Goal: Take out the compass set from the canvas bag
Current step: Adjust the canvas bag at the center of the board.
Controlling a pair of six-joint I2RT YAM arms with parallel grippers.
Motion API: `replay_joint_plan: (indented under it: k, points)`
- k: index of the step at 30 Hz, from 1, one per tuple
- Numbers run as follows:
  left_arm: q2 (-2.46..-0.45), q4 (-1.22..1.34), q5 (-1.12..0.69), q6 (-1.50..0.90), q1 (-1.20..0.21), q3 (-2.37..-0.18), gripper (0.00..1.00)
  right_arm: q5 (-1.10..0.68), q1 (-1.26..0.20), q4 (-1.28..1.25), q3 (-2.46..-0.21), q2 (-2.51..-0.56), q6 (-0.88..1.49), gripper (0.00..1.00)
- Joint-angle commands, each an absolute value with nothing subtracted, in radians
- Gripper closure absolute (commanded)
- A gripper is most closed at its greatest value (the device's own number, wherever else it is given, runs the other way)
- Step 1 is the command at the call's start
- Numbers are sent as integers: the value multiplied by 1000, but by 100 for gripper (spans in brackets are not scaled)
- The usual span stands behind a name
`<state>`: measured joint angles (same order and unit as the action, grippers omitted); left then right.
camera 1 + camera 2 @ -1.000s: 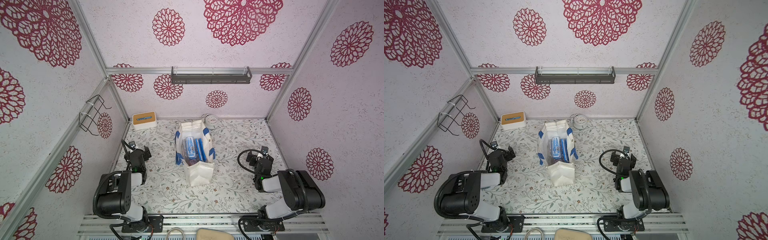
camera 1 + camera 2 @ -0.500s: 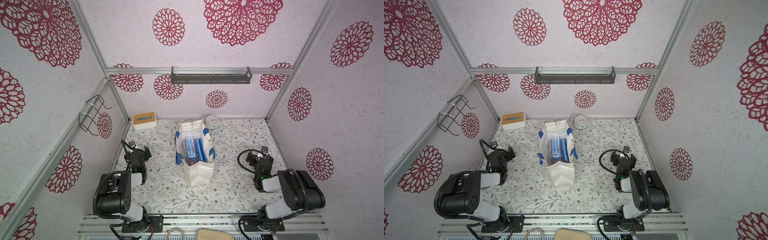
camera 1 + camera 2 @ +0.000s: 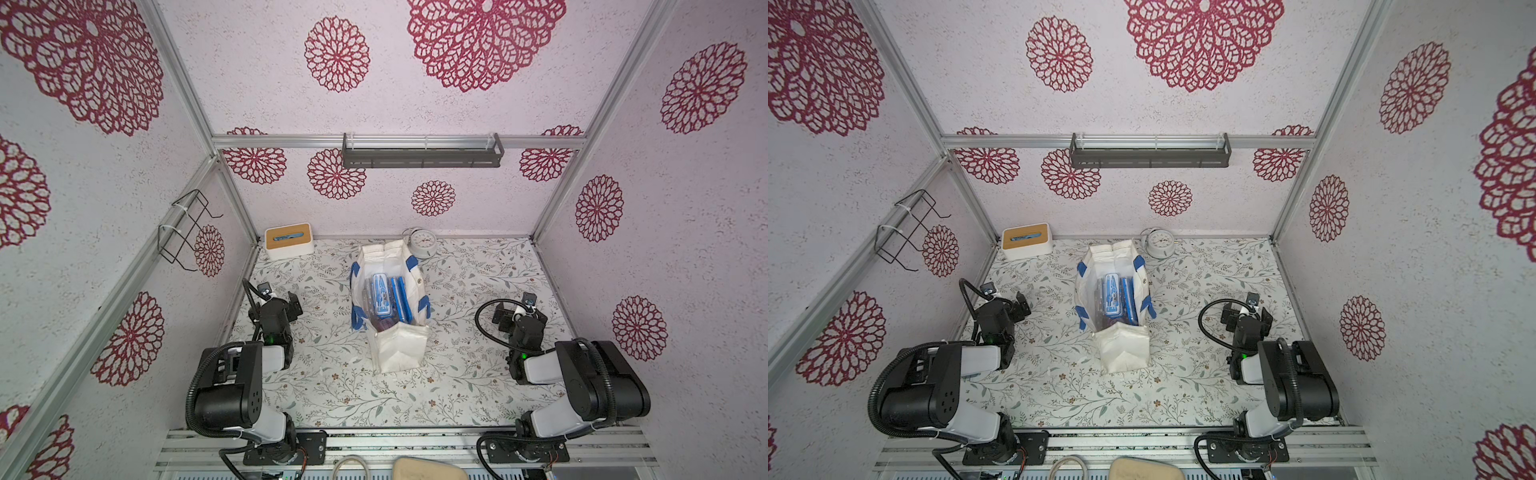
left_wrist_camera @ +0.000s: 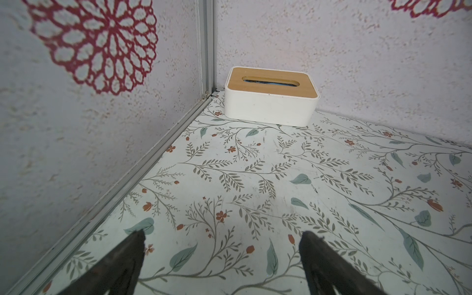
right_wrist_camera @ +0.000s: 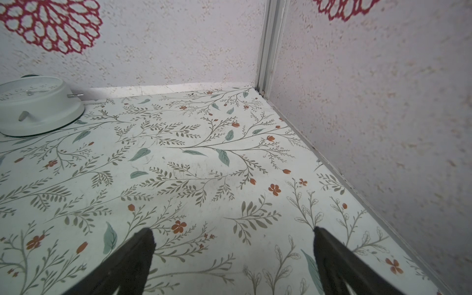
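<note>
The canvas bag (image 3: 401, 353) (image 3: 1125, 353) stands open in the middle of the floral table, off-white with blue strap handles. Inside it, in both top views, lies the compass set (image 3: 381, 296) (image 3: 1112, 297), a clear-lidded blue case, beside other blue cases. My left gripper (image 3: 277, 300) (image 4: 222, 237) hangs above the table's left side, well apart from the bag, open with only table between its fingers. At the right side my right gripper (image 3: 517, 311) (image 5: 233, 233) also stands open and holds nothing. Neither wrist view shows the bag.
A white tissue box (image 3: 289, 241) (image 4: 270, 102) with a wooden lid sits in the back left corner. A white alarm clock (image 3: 424, 243) (image 5: 38, 107) lies behind the bag. A wire rack (image 3: 187, 228) hangs on the left wall, a grey shelf (image 3: 422, 151) on the back wall.
</note>
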<state>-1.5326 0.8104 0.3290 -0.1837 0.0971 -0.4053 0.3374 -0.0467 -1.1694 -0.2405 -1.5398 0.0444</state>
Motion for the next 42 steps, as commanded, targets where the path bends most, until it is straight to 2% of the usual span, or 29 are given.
replay_joint_plan:
  k: [1,5,10,18,23,25,28,30,34,37,39,42]
  points:
    - [-1537,842,341,-170,103,-424,3,348,-51,-1210,-250,-1536,38,1]
    - [-1527,832,361,-176,103,-434,3,364,-49,-1221,-239,-1527,52,1]
    - [-1445,526,404,-216,112,-549,3,352,-37,-1274,-177,-1459,56,1]
    - [-1268,192,408,-349,109,-677,3,569,-37,-823,-255,-1102,220,1]
    - [-1218,-233,431,-544,116,-910,3,583,-37,-315,-446,-917,342,1]
    - [-1229,-375,386,-579,122,-1013,3,566,-37,-132,-526,-871,359,1]
    - [-1228,-456,268,-632,141,-1088,3,565,-35,53,-603,-796,457,1]
    - [-1220,-480,194,-720,171,-1106,2,480,-24,158,-668,-762,510,1]
    - [-1187,-394,-89,-919,275,-1061,3,352,-12,330,-810,-781,607,1]
    - [-1173,-375,-174,-975,286,-1060,2,272,-12,367,-866,-795,666,1]
    - [-1170,-387,-230,-982,286,-1076,0,220,-12,395,-906,-814,693,9]
    - [-1164,-419,-334,-978,286,-1109,4,123,-12,465,-1008,-878,713,37]
